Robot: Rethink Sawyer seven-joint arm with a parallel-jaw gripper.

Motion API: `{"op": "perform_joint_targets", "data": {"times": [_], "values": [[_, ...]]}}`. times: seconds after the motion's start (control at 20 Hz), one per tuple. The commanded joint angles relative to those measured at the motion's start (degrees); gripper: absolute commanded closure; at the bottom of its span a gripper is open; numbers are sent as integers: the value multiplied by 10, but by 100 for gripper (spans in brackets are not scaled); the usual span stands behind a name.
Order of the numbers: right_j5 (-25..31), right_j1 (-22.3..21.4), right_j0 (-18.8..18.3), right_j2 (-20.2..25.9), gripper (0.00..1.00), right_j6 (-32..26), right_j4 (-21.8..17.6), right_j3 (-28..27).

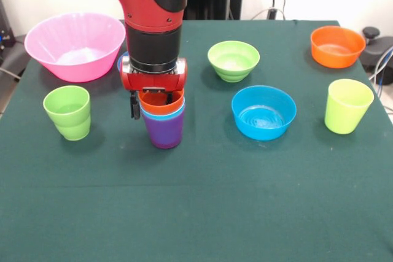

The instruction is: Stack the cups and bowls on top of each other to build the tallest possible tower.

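Note:
The tower stands left of the table's middle: a purple cup (164, 132) at the base, a light blue cup (166, 113) nested in it and an orange cup (161, 100) on top. My gripper (151, 101) is right over it and open, with one finger (134, 106) outside the cups' left side and the other inside the orange cup. Loose on the table are a stepped green cup (67, 113), a yellow-green cup (347, 106), a pink bowl (75, 44), a ridged green bowl (233, 59), a blue bowl (264, 113) and an orange bowl (336, 46). A second blue bowl (120, 64) is mostly hidden behind the gripper.
The green tablecloth (202, 200) covers the table. A black object (376, 46) and cables lie off the right edge, beside the orange bowl. The arm's red and black wrist (153, 35) comes down from the top left over the tower.

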Motion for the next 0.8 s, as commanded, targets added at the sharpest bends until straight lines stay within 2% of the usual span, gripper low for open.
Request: {"op": "perform_joint_targets", "data": {"times": [0.05, 0.6, 0.8], "values": [[-21, 65, 17, 32, 0, 46, -8, 35], [73, 2, 15, 31, 0, 23, 13, 48], [82, -13, 6, 38, 0, 17, 20, 59]]}}
